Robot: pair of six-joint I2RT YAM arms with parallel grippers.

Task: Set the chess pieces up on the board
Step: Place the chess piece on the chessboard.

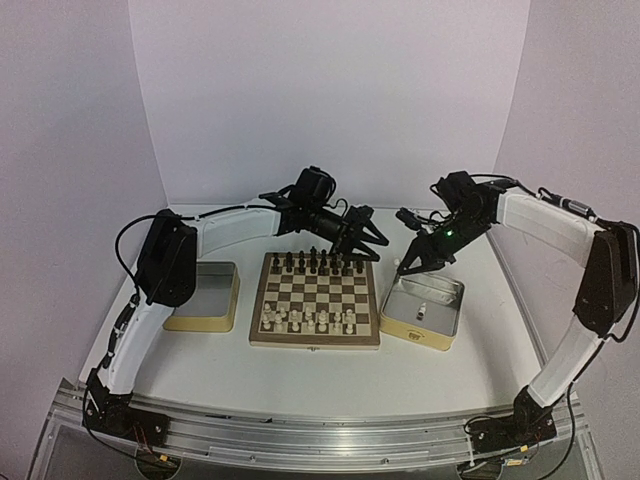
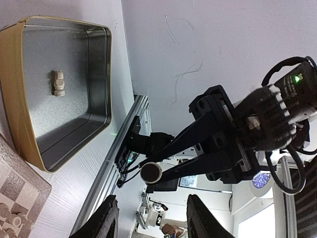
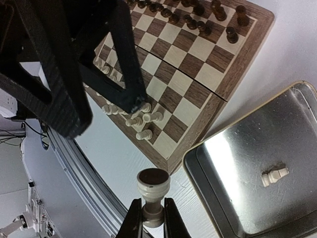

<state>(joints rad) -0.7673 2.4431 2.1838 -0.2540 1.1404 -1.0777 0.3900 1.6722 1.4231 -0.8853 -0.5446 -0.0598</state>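
While the right hand [image 3: 152, 220] pinches one cream chess piece [image 3: 152, 189] above the right tin [image 1: 414, 334], a second cream piece [image 1: 423, 312] lies inside that tin; the left hand [image 2: 152, 208], jaws apart and holding nothing, hovers over the board [image 1: 315, 341] at its far-right corner.

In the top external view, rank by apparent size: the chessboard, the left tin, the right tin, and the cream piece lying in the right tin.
1. chessboard, largest.
2. left tin and right tin: they look about alike, so not ranked.
3. cream piece, by far the smallest.
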